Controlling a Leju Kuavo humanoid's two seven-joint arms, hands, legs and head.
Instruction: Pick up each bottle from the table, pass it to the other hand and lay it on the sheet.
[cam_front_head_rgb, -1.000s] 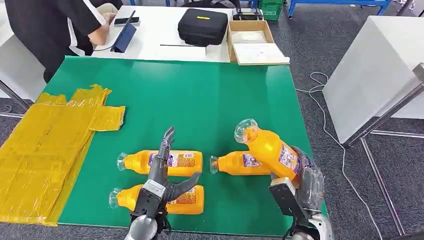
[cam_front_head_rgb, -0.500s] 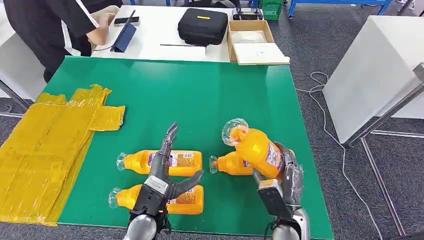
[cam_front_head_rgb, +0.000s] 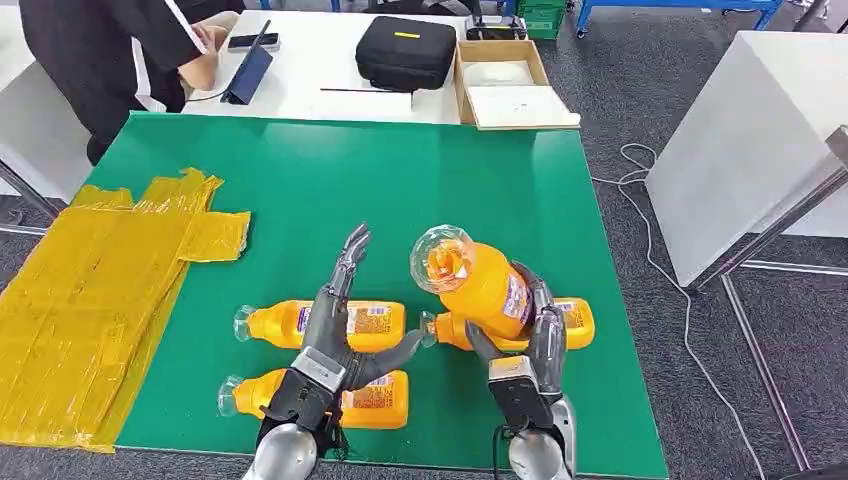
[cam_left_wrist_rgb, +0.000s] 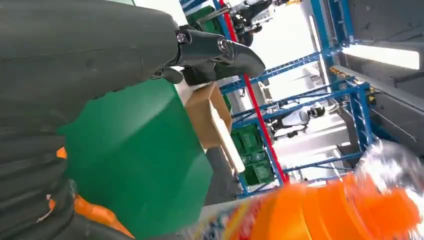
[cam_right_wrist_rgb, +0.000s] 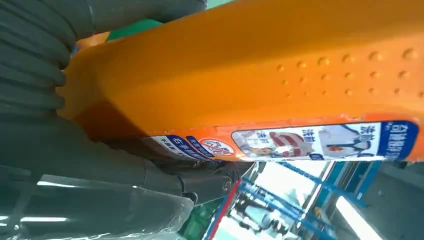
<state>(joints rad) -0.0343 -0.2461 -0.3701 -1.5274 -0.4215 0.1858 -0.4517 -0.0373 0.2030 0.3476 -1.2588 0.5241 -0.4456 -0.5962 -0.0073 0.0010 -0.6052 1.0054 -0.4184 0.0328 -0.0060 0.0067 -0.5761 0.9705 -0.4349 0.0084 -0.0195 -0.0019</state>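
Above the green surface (cam_front_head_rgb: 420, 190), right robot hand (cam_front_head_rgb: 535, 340) is gripping an orange bottle (cam_front_head_rgb: 480, 285), cap tilting toward the spread, empty left robot hand (cam_front_head_rgb: 335, 335) just beside.

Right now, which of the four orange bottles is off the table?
The bottle held up by the right robot hand, clear cap toward the camera. The other three lie on their sides on the green table.

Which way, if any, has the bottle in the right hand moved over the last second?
Yes. The held bottle has moved toward the left hand, now overlapping the left and middle part of the lying bottle whose right end it previously overlapped.
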